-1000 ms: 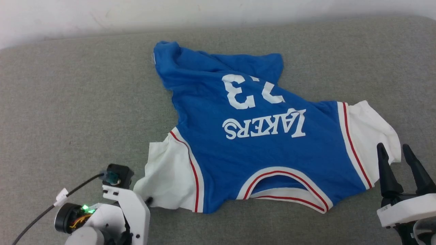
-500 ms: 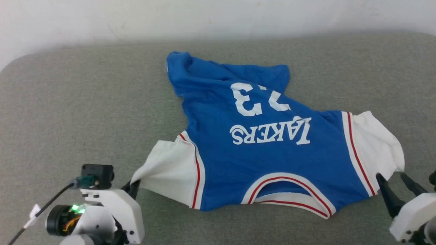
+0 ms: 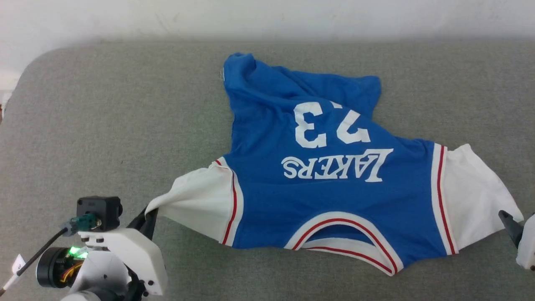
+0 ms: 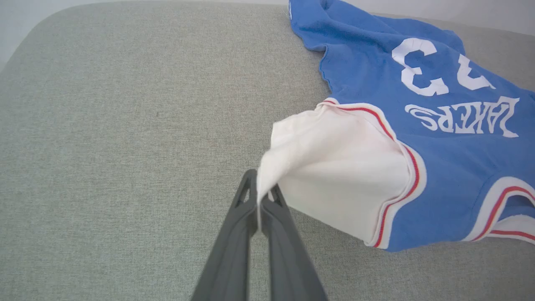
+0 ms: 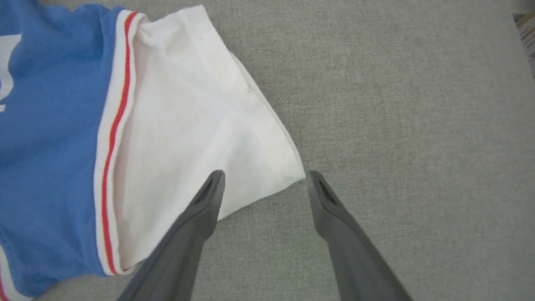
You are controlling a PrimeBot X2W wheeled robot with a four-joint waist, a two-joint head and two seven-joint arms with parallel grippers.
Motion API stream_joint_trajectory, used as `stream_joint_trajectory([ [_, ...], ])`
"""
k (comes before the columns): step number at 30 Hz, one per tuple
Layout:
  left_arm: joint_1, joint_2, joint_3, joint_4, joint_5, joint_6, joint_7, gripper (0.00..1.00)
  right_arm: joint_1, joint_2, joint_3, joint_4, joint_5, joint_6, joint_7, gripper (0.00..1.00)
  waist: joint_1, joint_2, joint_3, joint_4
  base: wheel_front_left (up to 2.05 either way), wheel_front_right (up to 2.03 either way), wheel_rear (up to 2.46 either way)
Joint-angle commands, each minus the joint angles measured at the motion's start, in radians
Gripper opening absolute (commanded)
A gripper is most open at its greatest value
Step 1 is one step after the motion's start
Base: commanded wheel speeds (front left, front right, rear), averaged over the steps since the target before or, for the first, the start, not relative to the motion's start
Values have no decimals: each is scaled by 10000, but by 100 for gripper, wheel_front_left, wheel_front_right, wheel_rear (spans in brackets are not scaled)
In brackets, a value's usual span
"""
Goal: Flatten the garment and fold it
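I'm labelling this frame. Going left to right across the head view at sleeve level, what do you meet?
left gripper → white sleeve, pinched at its corner → blue body with LAKERS print → other white sleeve → right gripper

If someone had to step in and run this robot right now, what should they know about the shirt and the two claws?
Left gripper: shut on the corner of the garment's near white sleeve, holding it slightly off the grey surface.
Right gripper: open, fingers straddling the corner of the other white sleeve, not gripping.
Garment: print side up, collar nearest the robot, far end bunched and rumpled.
Done: one sleeve grasped.
Left: close the right gripper, pull the garment flat, then fold it.
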Motion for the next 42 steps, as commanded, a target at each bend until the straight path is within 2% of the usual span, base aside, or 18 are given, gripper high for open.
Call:
stream_joint_trajectory([
  [1,5,1,-22,-107,72,95,-43,0,-243,-38,-66,147,-205,-7,216,100,-1,0,145,110,0,0,0],
  [10,-86,-35,-261,-274,90,42,-14,0,-771,-167,-63,1005,-718,-7,835,100,-1,0,539,310,0,0,0],
  [17,-111,-11,-412,-229,3,-20,163,0,-958,-237,213,1624,-650,-7,749,100,-1,0,799,395,0,0,0],
  [18,-99,-1,-427,-207,-21,-30,206,0,-963,-240,302,1694,-602,-7,754,30,-1,0,806,393,0,0,0],
  [19,-85,11,-447,-182,-53,-51,249,0,-952,-249,396,1759,-531,-7,783,0,-1,0,803,386,0,0,0],
  [24,-48,24,-415,-139,-210,-127,158,0,-931,-486,711,1603,43,-7,436,0,-1,0,590,330,0,0,0],
  [29,96,150,-155,-186,-347,-188,-147,0,-878,-980,1100,827,813,-7,-362,0,-1,0,40,145,0,0,0],
  [37,13,428,720,-1148,-591,-250,-988,0,-1033,-1408,1009,-1225,2546,-7,-1111,0,-1,0,-874,-146,0,0,0],
  [42,-482,505,1459,-2027,-756,-197,-1691,0,-1523,-1715,831,-2556,3111,-7,-1568,0,-1,0,-1272,-352,0,0,0],
])
